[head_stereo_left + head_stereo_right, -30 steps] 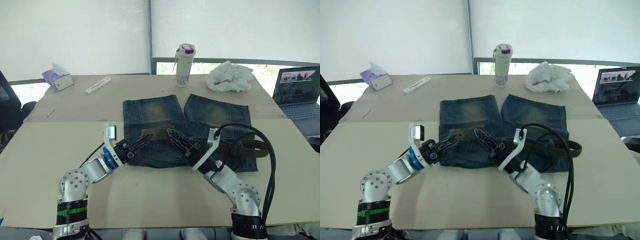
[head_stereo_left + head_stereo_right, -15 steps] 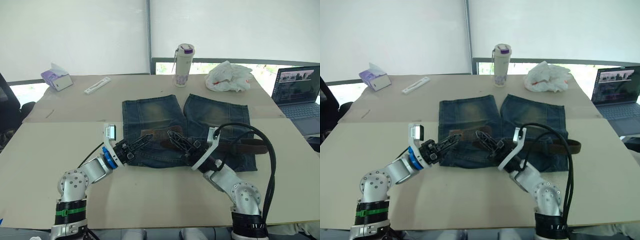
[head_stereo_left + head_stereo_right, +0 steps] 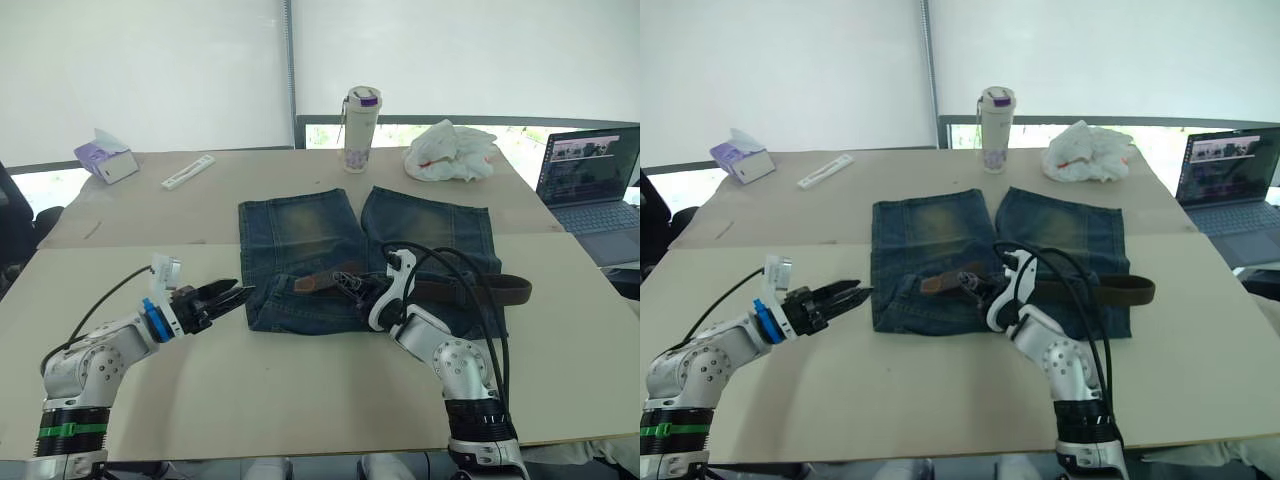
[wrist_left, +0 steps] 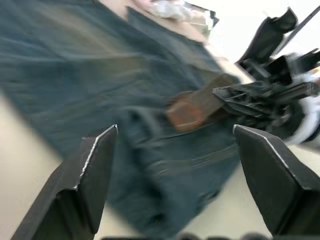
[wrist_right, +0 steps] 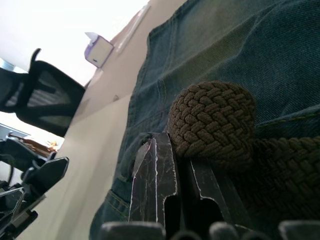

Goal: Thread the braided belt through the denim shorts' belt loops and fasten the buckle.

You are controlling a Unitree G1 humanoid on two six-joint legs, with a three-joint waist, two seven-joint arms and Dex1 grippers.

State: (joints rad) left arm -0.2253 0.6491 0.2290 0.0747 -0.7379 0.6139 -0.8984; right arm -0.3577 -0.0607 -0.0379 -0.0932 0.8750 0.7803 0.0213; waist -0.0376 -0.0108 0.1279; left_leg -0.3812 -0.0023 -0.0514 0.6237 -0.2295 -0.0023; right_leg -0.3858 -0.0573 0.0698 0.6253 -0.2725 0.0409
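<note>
On the beige table (image 3: 330, 400) the denim shorts (image 3: 300, 235) lie flat, waistband toward the robot, with the braided belt (image 3: 470, 291) running along the waistband and trailing off past the shorts' right edge. The right gripper (image 3: 352, 285) rests at the middle of the waistband, its fingers pinched narrow beside the belt. The right wrist view adds what the head views cannot: the belt (image 5: 212, 125) bulges up in a rounded fold of brown braid directly against the two nearly closed fingers (image 5: 157, 180), though whether they actually clamp the braid cannot be told. The left gripper (image 3: 228, 296) hangs above the table just beside the shorts' left edge, jaws spread wide and holding nothing. Its wrist view looks across the denim to a reddish-brown belt end (image 4: 186, 111) lying on the waistband, with the right gripper (image 4: 260, 95) just behind it.

Beyond the shorts stand a bottle with a purple lid (image 3: 359, 130), a crumpled white bag (image 3: 448, 150), a tissue box (image 3: 102, 157) and a white strip (image 3: 187, 171). A laptop (image 3: 590, 180) sits open at the far right. Black cables (image 3: 470, 300) arch over the right arm and cross in front of the belt.
</note>
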